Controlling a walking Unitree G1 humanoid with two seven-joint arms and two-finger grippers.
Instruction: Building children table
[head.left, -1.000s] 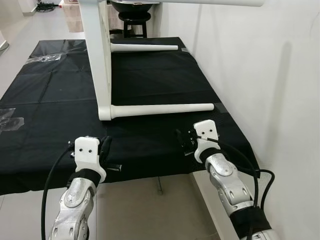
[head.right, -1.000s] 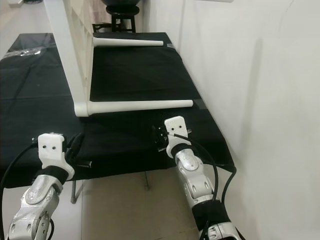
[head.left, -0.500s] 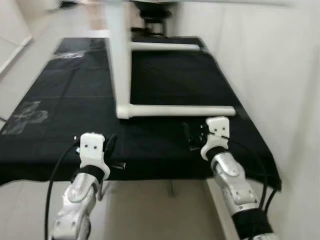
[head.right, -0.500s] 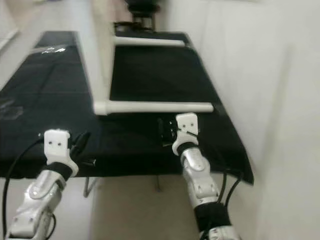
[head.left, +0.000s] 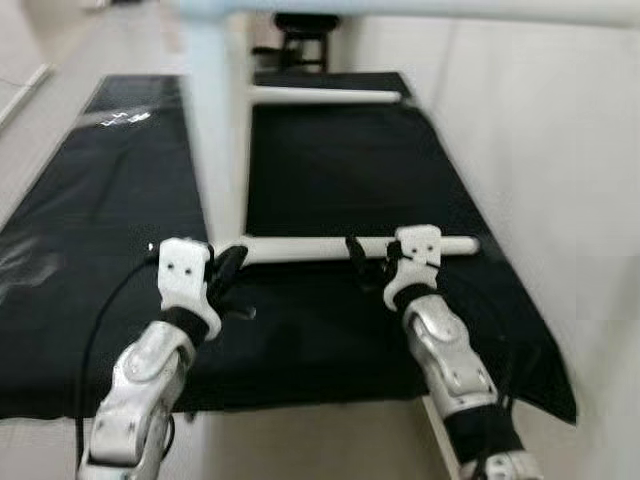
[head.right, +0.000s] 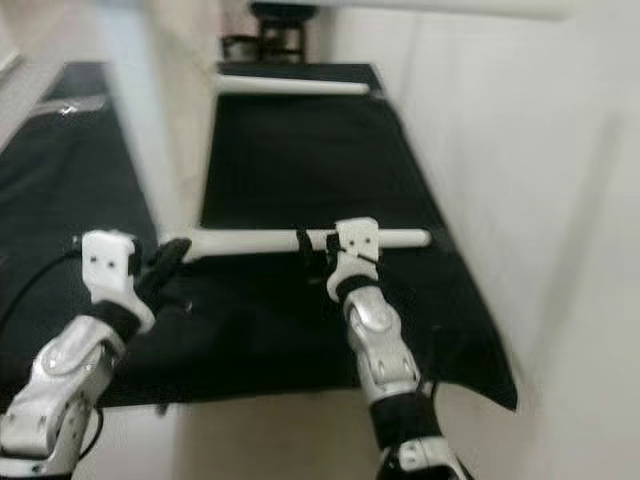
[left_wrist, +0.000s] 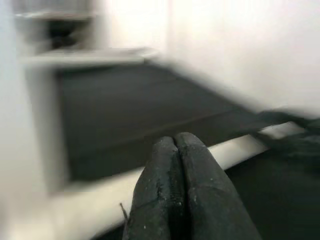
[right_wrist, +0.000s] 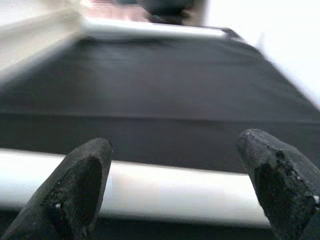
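Risk of knocking the near white leg (head.left: 300, 247), which lies on the black cloth (head.left: 330, 160) joined to the tipped table frame (head.left: 215, 120), if the right gripper (right_wrist: 175, 185) (fingers spread, just short of it) drives in. Left gripper (left_wrist: 175, 165) pressed together beside the leg's joint; wall (head.left: 540, 150) crowding right.

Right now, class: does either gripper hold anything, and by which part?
Nothing is held. The right gripper has open jaws before the near white leg; the left gripper is shut, empty.

My right gripper (head.left: 366, 262) sits open against the white table leg (head.left: 330, 247) on the black cloth (head.left: 330, 170); my left gripper (head.left: 228, 272) is just beside the leg's end.
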